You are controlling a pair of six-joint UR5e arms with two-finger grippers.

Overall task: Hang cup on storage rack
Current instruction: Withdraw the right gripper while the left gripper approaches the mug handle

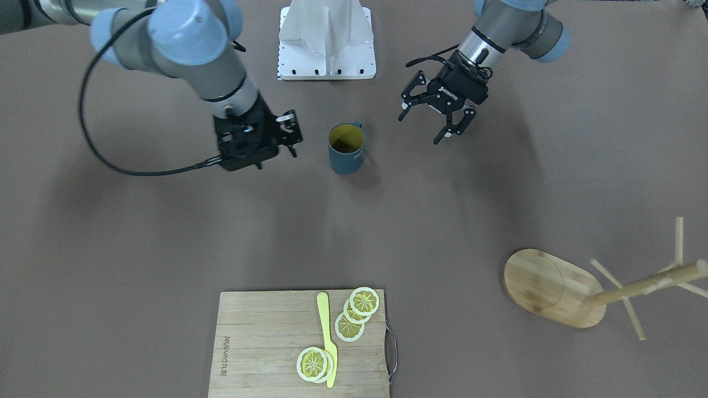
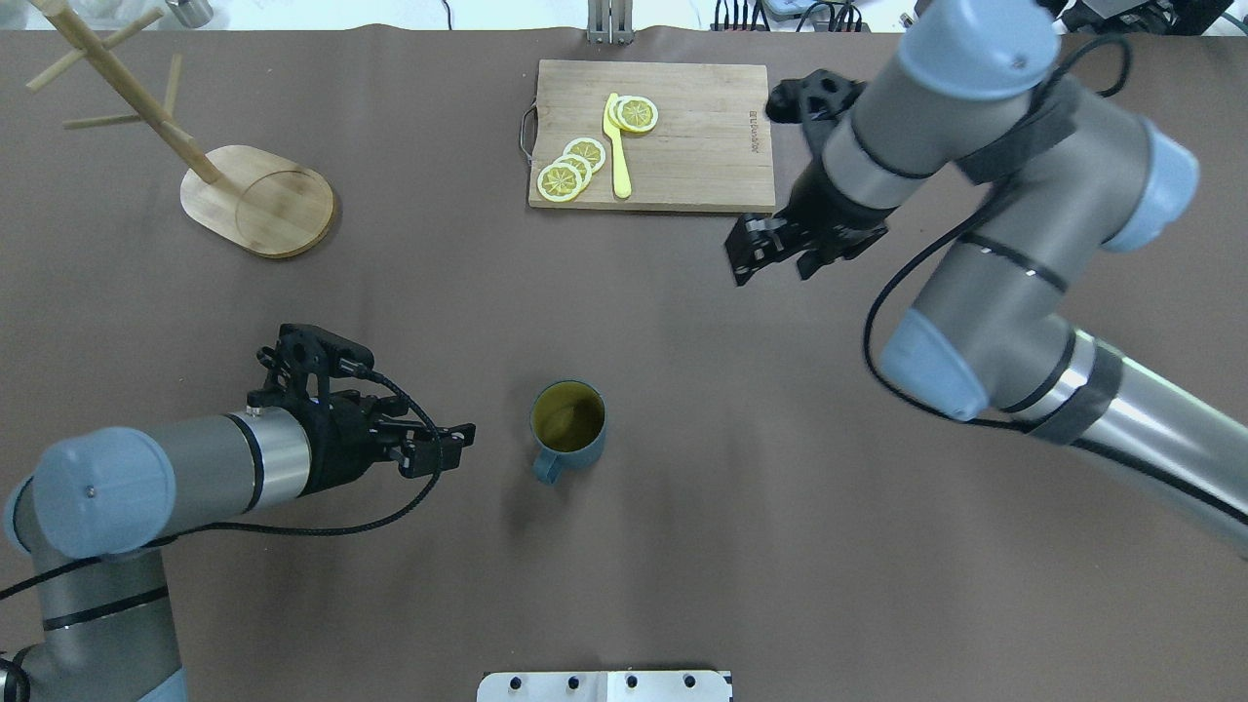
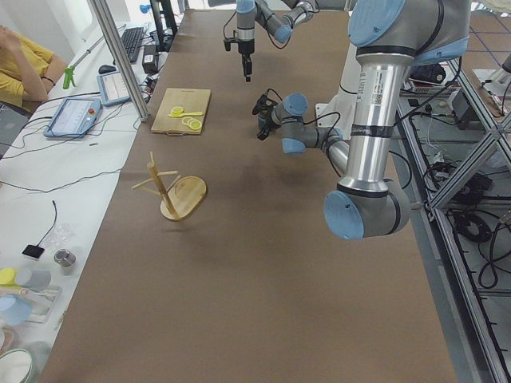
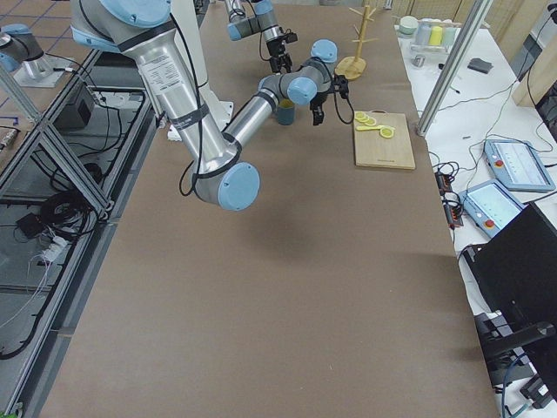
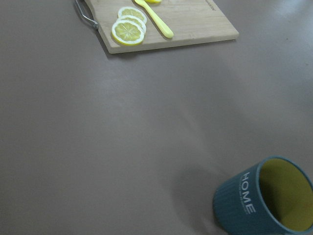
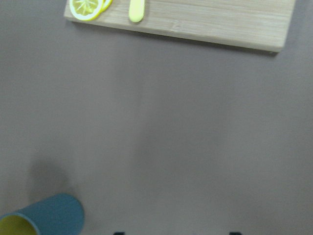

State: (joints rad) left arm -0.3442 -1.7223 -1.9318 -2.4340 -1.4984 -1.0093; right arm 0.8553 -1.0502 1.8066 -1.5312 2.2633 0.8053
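Note:
The cup (image 1: 345, 149) is a dark blue-grey mug with a yellow inside. It stands upright on the brown table, with its handle toward the robot's base, and nothing holds it. It also shows in the overhead view (image 2: 568, 424) and in the left wrist view (image 5: 264, 203). My left gripper (image 1: 430, 126) is open and empty, raised beside the cup on its left-arm side. My right gripper (image 1: 290, 135) is open and empty on the cup's other side. The storage rack (image 1: 550, 287), a wooden mug tree on an oval base, stands empty at the far left corner (image 2: 258, 200).
A wooden cutting board (image 2: 682, 146) with lemon slices (image 2: 570, 166) and a yellow knife (image 2: 616, 146) lies at the far side of the table. The robot's white base plate (image 1: 326, 44) is at the near side. Operators' gear lies beyond the table's far edge.

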